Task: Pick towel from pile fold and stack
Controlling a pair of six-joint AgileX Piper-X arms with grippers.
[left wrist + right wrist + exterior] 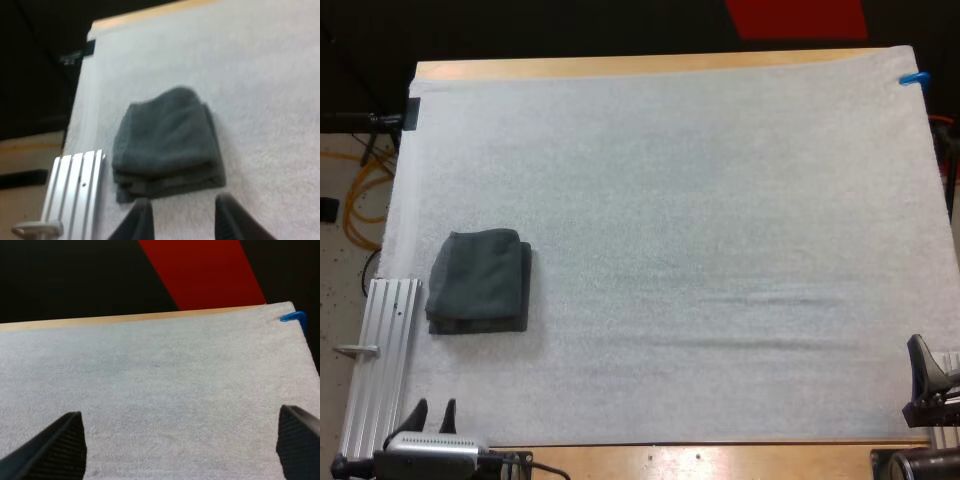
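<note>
Left gripper: jaws a moderate gap apart, nothing between them. Right gripper: jaws wide, holding nothing, plain mat ahead of and beneath them. Folded towel, dark grey-green, lies flat on the mat just ahead of the left jaws, near but not touching; its layered edges face the fingertips, the rounded fold is on the far side. It lies well apart from the right jaws, across the mat. Judgement: the fold-and-place step reads as complete, with both arms moving at the near edge. Next move calls for a fresh crumpled towel to grasp; the left jaws are the closer pair to the stack for any squaring-up. Surface: white napped mat on a wooden table, faint creases. Ribbed aluminium rail just outboard of the left jaws, beside the towel.
</note>
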